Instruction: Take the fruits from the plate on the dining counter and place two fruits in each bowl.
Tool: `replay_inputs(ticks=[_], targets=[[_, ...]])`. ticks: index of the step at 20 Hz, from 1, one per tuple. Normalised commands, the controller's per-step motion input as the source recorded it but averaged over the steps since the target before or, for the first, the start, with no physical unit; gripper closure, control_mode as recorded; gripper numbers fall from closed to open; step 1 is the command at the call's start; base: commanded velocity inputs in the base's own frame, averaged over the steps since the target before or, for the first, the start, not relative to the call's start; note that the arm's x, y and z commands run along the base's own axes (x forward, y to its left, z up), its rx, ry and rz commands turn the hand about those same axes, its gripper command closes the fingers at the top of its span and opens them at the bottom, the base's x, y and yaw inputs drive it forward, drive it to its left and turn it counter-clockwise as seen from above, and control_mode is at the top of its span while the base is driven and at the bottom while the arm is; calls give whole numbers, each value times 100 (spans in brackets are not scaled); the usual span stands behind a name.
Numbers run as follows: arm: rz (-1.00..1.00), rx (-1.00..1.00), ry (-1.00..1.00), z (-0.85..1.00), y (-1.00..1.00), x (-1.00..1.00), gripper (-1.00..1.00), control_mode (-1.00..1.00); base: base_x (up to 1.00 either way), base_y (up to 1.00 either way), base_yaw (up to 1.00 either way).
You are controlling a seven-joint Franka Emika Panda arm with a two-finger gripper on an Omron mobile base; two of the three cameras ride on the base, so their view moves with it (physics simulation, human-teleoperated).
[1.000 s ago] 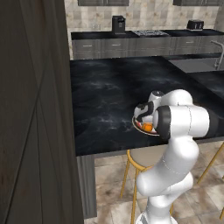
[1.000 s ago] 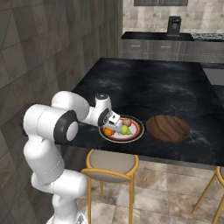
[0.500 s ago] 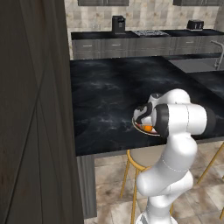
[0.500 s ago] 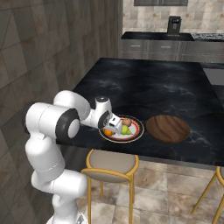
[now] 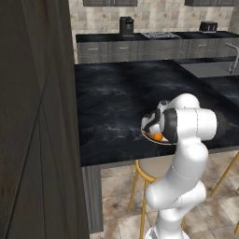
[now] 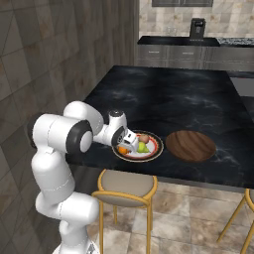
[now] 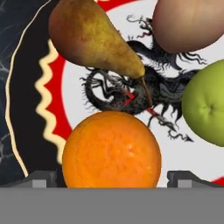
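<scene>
Hand low over the plate, jaws spread wide, one dark fingertip on each side of the orange fruit; nothing gripped, whether the tips touch the orange not to be told. In the hand view, orange nearest, between the tips; brown pear beyond it, stem pointing toward the plate's middle; tan round fruit at the upper right; green fruit at the right edge. All four on the plate, apart from one another or just beside. Plate white at its middle with a dark dragon figure, red band around it, then a dark outer rim with a pale wavy line.

In the right base view, plate near the front edge of the black marble table, hand over its near-left part, orange and green fruit partly showing past it. Dark brown wooden bowl just beside the plate, on the right, holding no fruit. Round stool below the table's edge.

In the left base view, plate's edge and a bit of the orange showing past the white arm.
</scene>
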Motion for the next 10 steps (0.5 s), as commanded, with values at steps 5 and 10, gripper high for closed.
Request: replay_inputs(ticks=[5,10], targets=[[0,0,0,-10,0,6,-100,-100,0,0,0],[0,0,0,-14,0,3,100,-100,0,0,0]])
